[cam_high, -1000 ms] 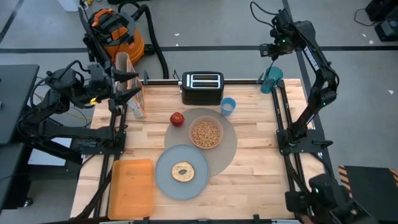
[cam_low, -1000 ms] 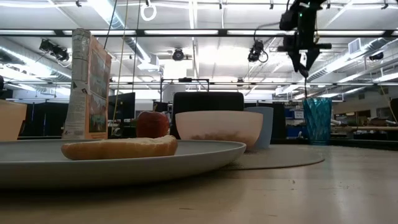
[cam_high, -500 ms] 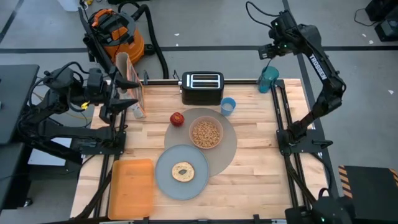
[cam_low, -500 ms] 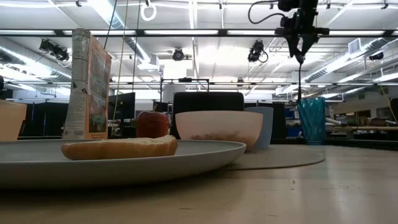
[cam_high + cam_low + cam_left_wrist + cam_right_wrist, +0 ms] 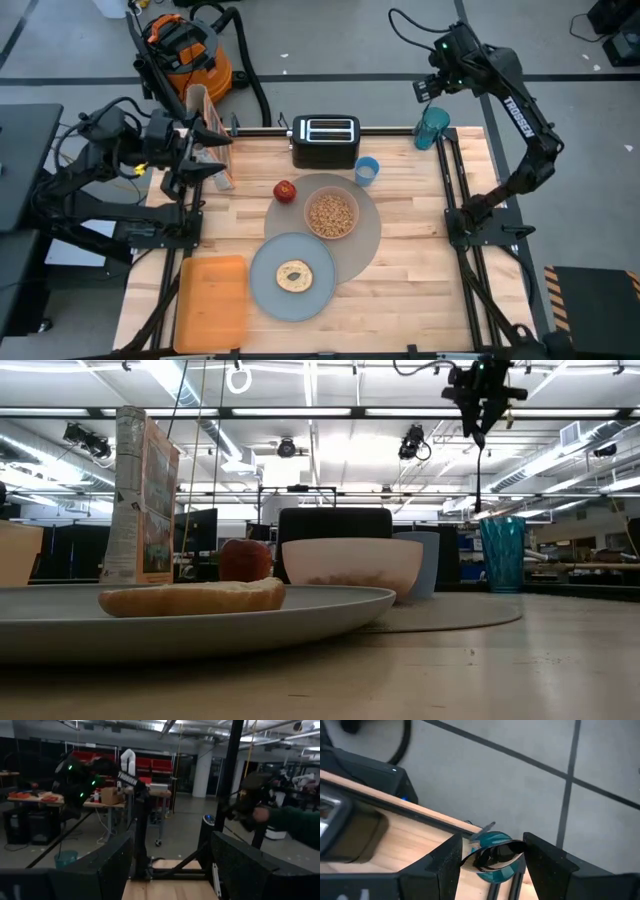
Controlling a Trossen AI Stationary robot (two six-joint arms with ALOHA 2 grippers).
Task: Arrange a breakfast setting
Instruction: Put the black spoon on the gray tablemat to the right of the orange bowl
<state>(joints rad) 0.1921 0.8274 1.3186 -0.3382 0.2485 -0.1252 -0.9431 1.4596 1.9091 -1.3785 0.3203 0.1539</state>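
While the left gripper (image 5: 205,150) hovers with fingers spread wide beside the cereal box (image 5: 203,118), a glossy red apple (image 5: 285,190) touches the round grey-brown mat (image 5: 372,232) holding a cereal-filled pink bowl (image 5: 331,214); the smooth grey plate (image 5: 262,288) carries a bagel (image 5: 294,276), and the right gripper (image 5: 425,89), open, holds a metal spoon (image 5: 491,854) above the teal tumbler (image 5: 433,127).

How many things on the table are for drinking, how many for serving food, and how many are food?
Drinking: 2, the blue cup and teal tumbler.
Serving: 3, the bowl, plate, orange tray.
Food: 3, the apple, bread, cereal box.
Total: 8.
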